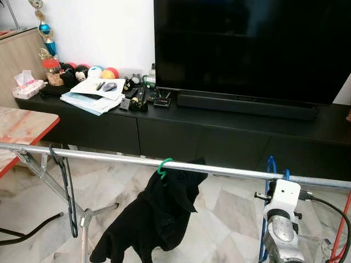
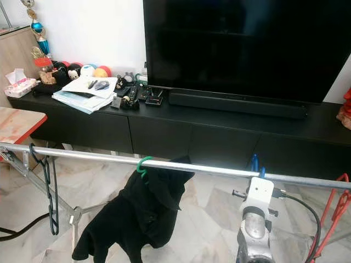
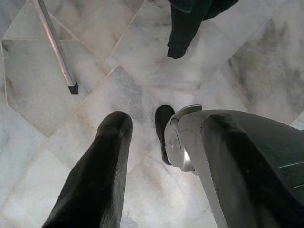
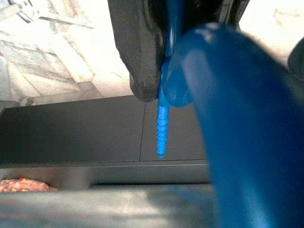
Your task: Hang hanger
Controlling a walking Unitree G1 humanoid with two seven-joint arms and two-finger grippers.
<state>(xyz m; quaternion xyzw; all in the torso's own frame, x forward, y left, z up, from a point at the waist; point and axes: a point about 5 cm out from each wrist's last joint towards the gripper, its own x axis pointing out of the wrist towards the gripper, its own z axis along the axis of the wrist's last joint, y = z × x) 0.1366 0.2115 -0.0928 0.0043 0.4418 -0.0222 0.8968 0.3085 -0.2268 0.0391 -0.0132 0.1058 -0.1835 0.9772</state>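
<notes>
Right gripper point(image 4: 159, 71) was raised to the rail point(image 1: 230, 171) near its right end, fingers closed on the blue hanger point(image 1: 270, 167), which touched the rail there. A black garment point(image 1: 159, 216) hung mid-rail on a green hook point(image 1: 163, 166). Left gripper point(image 3: 142, 137) hung over the marble floor point(image 3: 247, 71), fingers apart, holding nothing.

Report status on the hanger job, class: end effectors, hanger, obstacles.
Right end effector shut on blue hanger at the rail. Left end effector open over floor. Black garment already hung alongside.
</notes>
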